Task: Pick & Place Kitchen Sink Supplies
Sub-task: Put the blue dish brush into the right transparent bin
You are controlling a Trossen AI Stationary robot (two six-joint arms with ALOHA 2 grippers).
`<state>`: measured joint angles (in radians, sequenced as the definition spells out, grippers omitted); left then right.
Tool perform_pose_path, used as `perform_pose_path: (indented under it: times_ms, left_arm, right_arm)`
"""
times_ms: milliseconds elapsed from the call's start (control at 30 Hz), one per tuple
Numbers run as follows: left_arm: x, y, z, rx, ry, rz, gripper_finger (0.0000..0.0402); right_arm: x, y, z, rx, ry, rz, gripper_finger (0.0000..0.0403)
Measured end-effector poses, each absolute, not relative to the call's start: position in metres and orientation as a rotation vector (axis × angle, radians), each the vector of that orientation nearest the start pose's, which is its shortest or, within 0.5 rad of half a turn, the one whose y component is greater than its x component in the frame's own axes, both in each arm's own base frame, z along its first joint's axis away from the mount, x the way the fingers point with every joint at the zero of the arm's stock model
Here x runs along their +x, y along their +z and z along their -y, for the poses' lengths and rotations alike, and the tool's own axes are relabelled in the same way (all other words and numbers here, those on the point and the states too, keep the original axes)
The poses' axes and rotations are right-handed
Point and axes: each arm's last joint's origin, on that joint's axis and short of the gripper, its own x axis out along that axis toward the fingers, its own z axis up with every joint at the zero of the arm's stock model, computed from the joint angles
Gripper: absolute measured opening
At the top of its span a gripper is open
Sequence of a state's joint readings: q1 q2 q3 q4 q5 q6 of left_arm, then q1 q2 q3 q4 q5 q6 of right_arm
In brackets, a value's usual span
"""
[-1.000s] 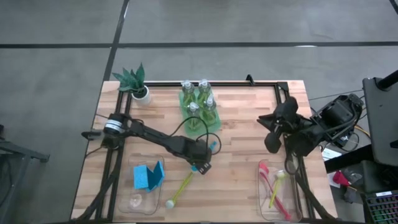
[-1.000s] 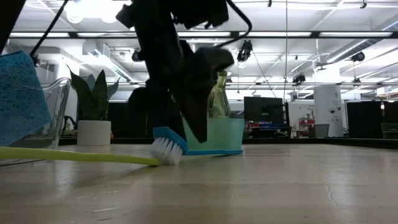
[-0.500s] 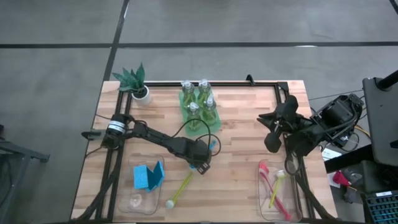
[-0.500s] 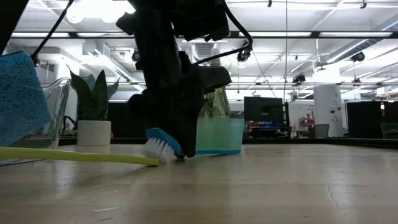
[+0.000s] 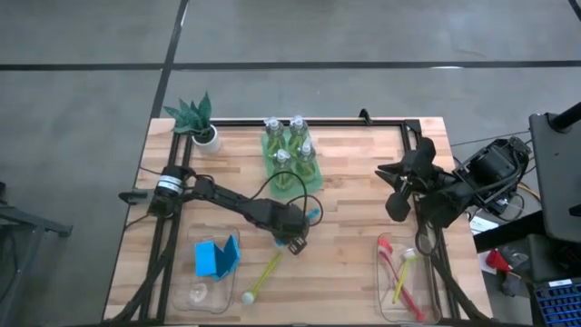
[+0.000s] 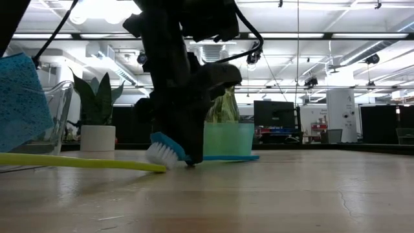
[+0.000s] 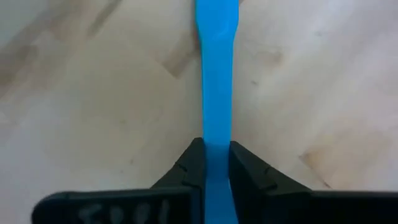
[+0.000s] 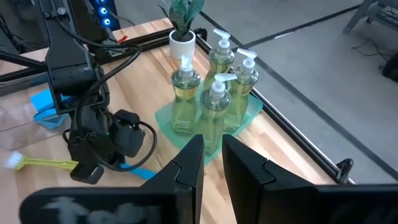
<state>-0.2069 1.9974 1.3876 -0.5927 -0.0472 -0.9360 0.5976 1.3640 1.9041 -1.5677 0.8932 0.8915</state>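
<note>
Near the worktop's [image 5: 363, 209] middle, the left gripper [image 5: 292, 238] clamps the blue brush [image 6: 165, 147].
Its jaws press narrow on the blue handle (bristles down, touching the wood), just beside the green tray [image 5: 311, 179] holding four soap bottles [image 8: 212, 81]. A yellow brush [image 5: 264, 275] lies nearby, beside the bin with blue sponges [image 5: 214, 256]. The right gripper [image 5: 398, 208] waits at the right edge, jaws nearly shut, holding nothing.

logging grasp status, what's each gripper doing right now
Left gripper: closed on the blue brush handle, low at the table's middle.
Right gripper: closed, holding nothing, raised at the table's right side.
</note>
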Motion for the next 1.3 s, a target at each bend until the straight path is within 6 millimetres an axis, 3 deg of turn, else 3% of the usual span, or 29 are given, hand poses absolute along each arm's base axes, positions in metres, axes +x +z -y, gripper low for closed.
perform_pose_path:
  times_ms: [300, 533, 733, 900, 1100, 1300]
  left_arm:
    - [0.402, 0.199, 0.085, -0.706, 0.312, -1.077, 0.0035]
    - [0.424, 0.256, 0.097, -0.68, 0.069, -0.921, 0.0051]
    - [0.431, 0.303, 0.105, -0.579, -0.088, -0.81, 0.0035]
    - [0.433, 0.332, 0.107, -0.686, -0.213, -0.785, 0.0045]
    - [0.432, 0.34, 0.103, -0.961, -0.282, -0.881, 0.0046]
    - [0.434, 0.344, 0.103, -1.072, -0.333, -0.903, 0.0043]
  right_arm:
    - [0.169, 0.465, -0.089, 0.19, -0.529, -0.588, 0.0056]
    - [0.168, 0.463, -0.091, 0.218, -0.479, -0.643, 0.0056]
    - [0.168, 0.459, -0.1, 0.256, -0.312, -0.802, 0.0056]
    - [0.175, 0.453, -0.116, 0.212, -0.185, -0.883, 0.0057]
    - [0.193, 0.439, -0.15, 0.05, -0.031, -0.921, 0.0091]
    - [0.218, 0.408, -0.184, -0.168, -0.01, -0.987, 0.015]
